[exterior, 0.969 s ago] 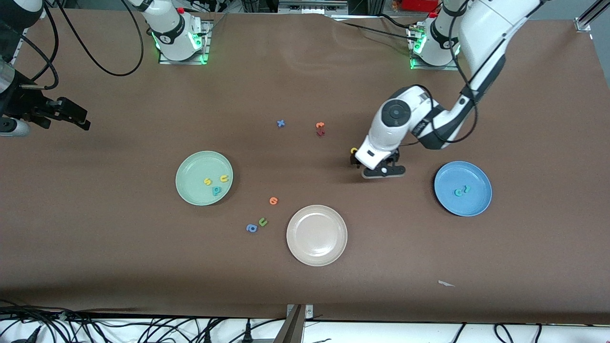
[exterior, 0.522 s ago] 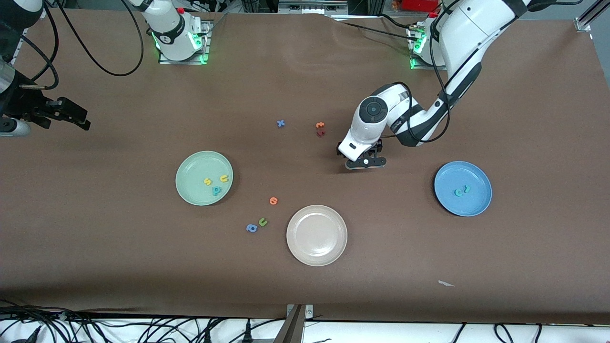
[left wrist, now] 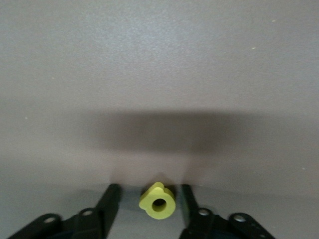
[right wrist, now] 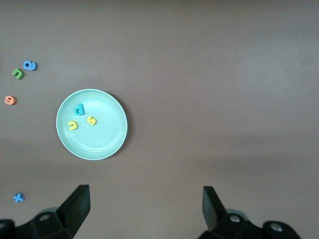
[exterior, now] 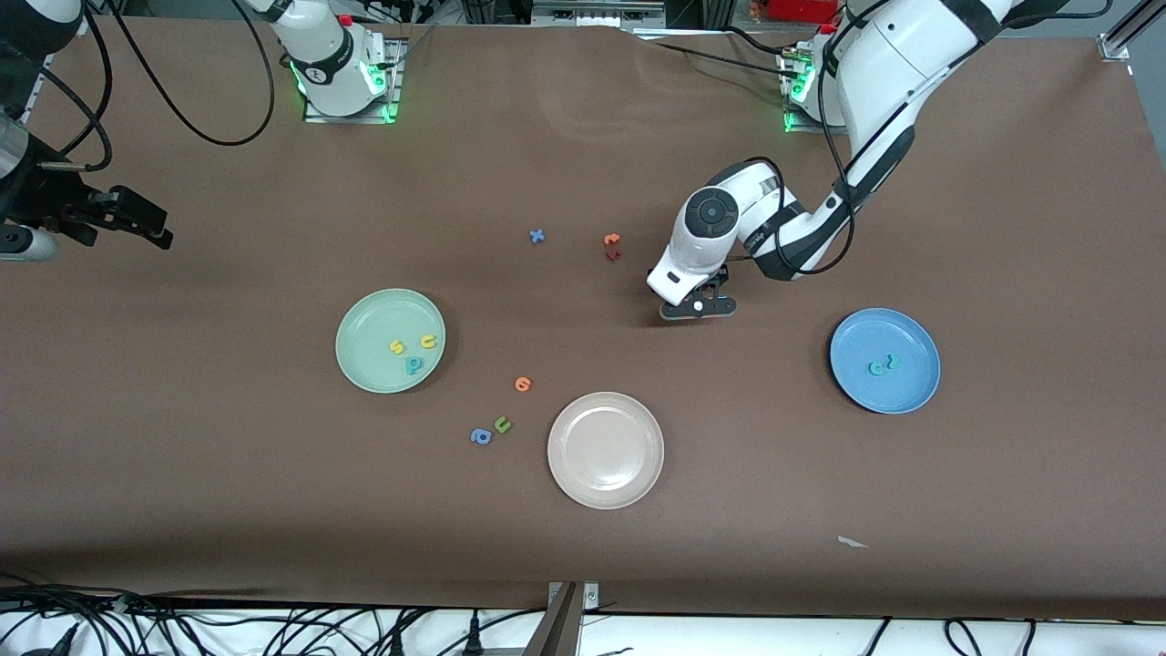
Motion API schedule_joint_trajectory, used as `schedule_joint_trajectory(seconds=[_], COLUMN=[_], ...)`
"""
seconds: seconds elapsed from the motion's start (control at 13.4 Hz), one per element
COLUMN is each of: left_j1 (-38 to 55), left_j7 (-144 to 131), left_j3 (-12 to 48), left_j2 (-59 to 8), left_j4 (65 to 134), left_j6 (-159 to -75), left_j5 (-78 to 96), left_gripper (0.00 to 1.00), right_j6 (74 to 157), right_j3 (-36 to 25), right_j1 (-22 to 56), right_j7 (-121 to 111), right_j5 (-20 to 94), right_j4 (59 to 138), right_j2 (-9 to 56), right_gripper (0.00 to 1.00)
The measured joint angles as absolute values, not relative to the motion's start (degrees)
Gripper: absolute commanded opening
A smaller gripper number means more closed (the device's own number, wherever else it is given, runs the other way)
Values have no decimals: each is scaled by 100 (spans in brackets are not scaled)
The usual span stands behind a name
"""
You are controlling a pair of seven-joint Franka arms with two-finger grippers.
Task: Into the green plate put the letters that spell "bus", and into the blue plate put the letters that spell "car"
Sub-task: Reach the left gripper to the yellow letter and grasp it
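Observation:
A yellow a (left wrist: pixel 158 203) lies flat on the brown table between the fingers of my left gripper (left wrist: pixel 149 206). The jaws stand narrowly open around it, with a small gap on each side. In the front view the left gripper (exterior: pixel 697 308) is low on the table and hides that letter. The blue plate (exterior: pixel 902 392) holds a teal c (exterior: pixel 876 368) and a teal r (exterior: pixel 893 361). The green plate (exterior: pixel 373 319) holds a yellow s (exterior: pixel 396 346), a yellow u (exterior: pixel 428 342) and a teal p (exterior: pixel 414 364). My right gripper (right wrist: pixel 144 209) waits open and empty, high up at the right arm's end of the table.
A cream plate (exterior: pixel 606 449) sits nearest the front camera. An orange letter (exterior: pixel 522 384), a green u (exterior: pixel 502 424) and a blue a (exterior: pixel 481 436) lie between it and the green plate. A blue x (exterior: pixel 536 236) and orange and dark red letters (exterior: pixel 612 246) lie near the left gripper.
My left gripper has moved away from the blue plate and come down over the yellow a, and its fingers have narrowed around the letter. The right arm has not moved.

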State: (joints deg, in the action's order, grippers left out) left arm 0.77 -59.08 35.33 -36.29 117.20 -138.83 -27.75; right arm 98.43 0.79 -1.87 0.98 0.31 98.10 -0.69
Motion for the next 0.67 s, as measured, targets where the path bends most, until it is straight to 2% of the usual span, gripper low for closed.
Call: schedule_joint_trajectory(seconds=[0.67], left_j1=[77], left_j7=[-6035], left_j3=[3550], left_j2=[-3629], left_j4=[11716], left_j6=[-13938], left_j5=[-2764], left_gripper=[33], right_j6=[9842], right_j3=[79], right_j1=[-186], right_j7=[98], right_j5=[31], right_j4=[9810], right_j2=[-69], right_gripper=[100])
